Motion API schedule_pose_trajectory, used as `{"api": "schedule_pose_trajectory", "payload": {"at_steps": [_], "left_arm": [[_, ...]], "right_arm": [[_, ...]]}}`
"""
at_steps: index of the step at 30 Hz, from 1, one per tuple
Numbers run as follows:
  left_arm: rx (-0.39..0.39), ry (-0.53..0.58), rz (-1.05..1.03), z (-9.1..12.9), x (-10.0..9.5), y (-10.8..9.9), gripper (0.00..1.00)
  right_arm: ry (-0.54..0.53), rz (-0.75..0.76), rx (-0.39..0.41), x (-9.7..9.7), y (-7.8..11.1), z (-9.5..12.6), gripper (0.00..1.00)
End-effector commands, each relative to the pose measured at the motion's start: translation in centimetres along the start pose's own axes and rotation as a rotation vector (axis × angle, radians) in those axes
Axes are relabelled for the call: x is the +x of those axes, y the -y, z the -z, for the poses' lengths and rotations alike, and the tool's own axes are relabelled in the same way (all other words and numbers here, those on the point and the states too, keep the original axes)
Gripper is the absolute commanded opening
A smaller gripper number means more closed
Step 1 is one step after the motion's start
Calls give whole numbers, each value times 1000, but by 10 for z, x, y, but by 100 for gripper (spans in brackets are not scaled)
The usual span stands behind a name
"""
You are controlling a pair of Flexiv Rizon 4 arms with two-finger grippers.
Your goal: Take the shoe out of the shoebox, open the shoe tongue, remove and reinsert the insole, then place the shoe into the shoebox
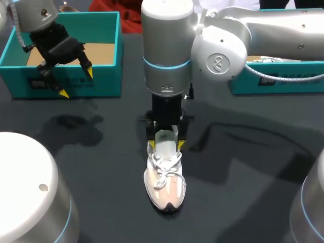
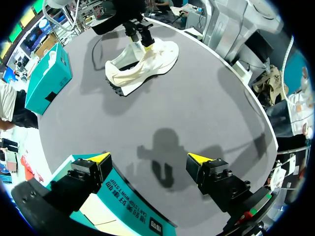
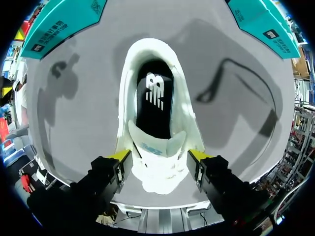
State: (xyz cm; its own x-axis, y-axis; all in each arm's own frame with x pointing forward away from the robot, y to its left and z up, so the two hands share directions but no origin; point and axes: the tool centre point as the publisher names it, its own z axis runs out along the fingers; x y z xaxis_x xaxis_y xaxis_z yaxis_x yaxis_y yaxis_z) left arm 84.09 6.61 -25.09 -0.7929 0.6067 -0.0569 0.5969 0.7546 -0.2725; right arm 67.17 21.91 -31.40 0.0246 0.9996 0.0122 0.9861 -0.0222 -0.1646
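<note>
Right now the shoe [image 1: 164, 179] stands on the table [image 1: 243, 167] in the lower middle of the head view, toe toward the bottom edge and laces tied. Your right gripper [image 1: 166, 146] is closing on its tongue from both sides, and the dark insole [image 3: 153, 98] shows in the mouth just ahead of the fingers. That grip sits only on the soft heel collar, so if you lift or twist from here the shoe may swing toe-down or slip out. Closing further would likely pinch the tongue between the fingers. With the laces tied, the tongue may not open far, and a pull on it could drag the whole shoe. Your left gripper [image 1: 76, 82] hangs spread, holding nothing, over the front wall of the teal shoebox [image 1: 104, 81] at the upper left; bringing it low toward the shoe risks catching that wall. A second teal box [image 1: 263, 83] lies at the upper right, partly hidden by your right arm. Bare dark surface shows on both sides of the shoe, well apart from either box.
</note>
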Motion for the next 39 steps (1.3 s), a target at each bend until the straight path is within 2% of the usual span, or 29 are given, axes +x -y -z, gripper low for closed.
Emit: {"api": "schedule_pose_trajectory", "payload": {"at_steps": [1,6,13,16,21,24,39], "left_arm": [[-3,-1,-1,0,0,0,100],[-3,-1,-1,0,0,0,100],[-3,-1,-1,0,0,0,100],[-3,-1,-1,0,0,0,100],[-3,-1,-1,0,0,0,100],[-3,-1,-1,0,0,0,100],[-3,-1,-1,0,0,0,100]], "right_arm": [[0,-5,-23,-1,13,8,61],[-8,-18,-35,-1,28,12,51],[-13,-29,-72,2,43,21,45],[0,-11,-82,5,40,26,43],[5,26,-92,9,30,28,22],[1,44,-99,9,24,27,16],[-20,108,-96,1,-8,5,20]]}}
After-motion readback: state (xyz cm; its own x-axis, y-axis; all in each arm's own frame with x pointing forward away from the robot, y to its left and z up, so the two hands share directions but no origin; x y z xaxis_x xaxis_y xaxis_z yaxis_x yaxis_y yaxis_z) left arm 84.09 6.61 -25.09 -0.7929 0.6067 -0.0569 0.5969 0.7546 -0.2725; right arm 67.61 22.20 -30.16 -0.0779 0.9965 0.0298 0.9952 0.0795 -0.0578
